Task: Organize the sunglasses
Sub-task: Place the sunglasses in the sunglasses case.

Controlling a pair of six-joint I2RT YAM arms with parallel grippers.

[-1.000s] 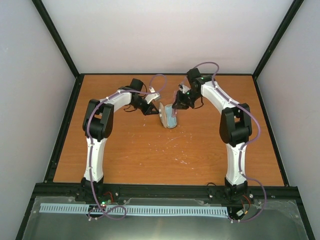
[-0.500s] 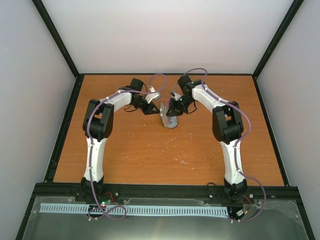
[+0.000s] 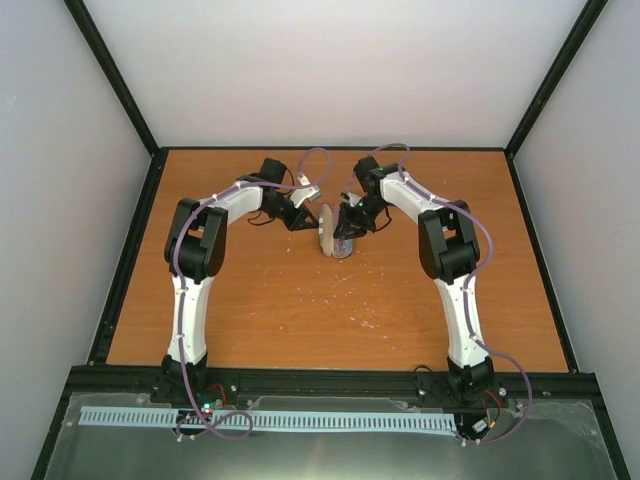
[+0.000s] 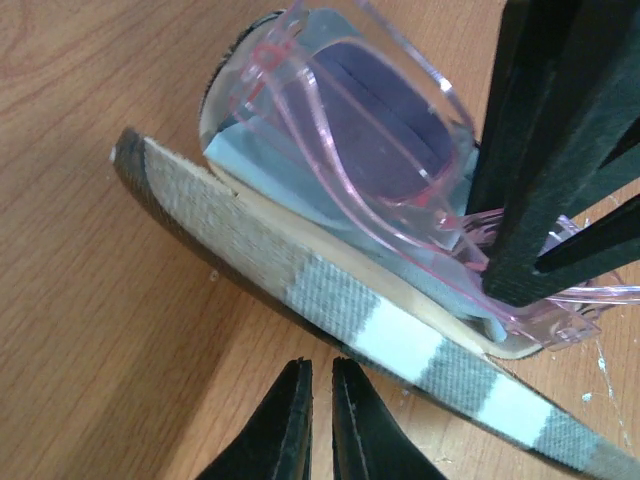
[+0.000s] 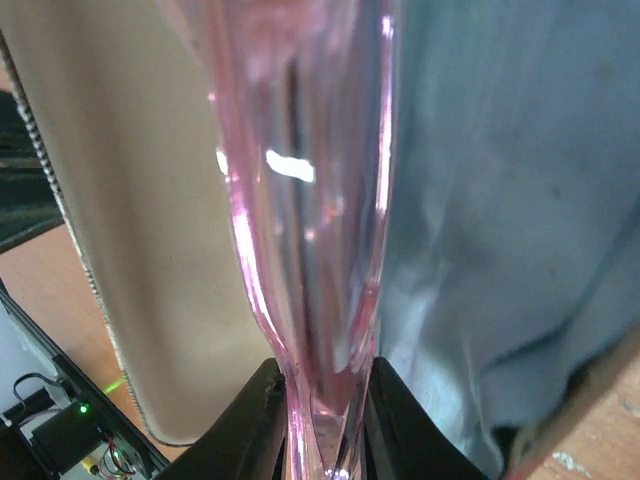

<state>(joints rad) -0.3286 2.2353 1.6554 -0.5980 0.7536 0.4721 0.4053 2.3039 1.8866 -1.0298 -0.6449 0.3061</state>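
Observation:
The sunglasses (image 4: 380, 140), with a translucent pink frame, lie partly inside the open tan case (image 3: 333, 240), over its pale blue lining (image 5: 500, 200). My right gripper (image 3: 348, 225) is shut on the pink frame (image 5: 310, 200); its black fingers (image 4: 545, 150) stand at the case's right end. My left gripper (image 3: 308, 222) sits just left of the case. In the left wrist view its tips (image 4: 320, 372) are nearly together and empty, close to the case's grey-and-white striped lid (image 4: 400, 340), above the table.
The orange-brown table (image 3: 300, 300) is bounded by a black frame (image 3: 130, 250) and pale walls. Both arms reach in to the case near the middle of the table's far half.
My right gripper has moved left and down with the sunglasses, into the open case. The left arm has barely moved.

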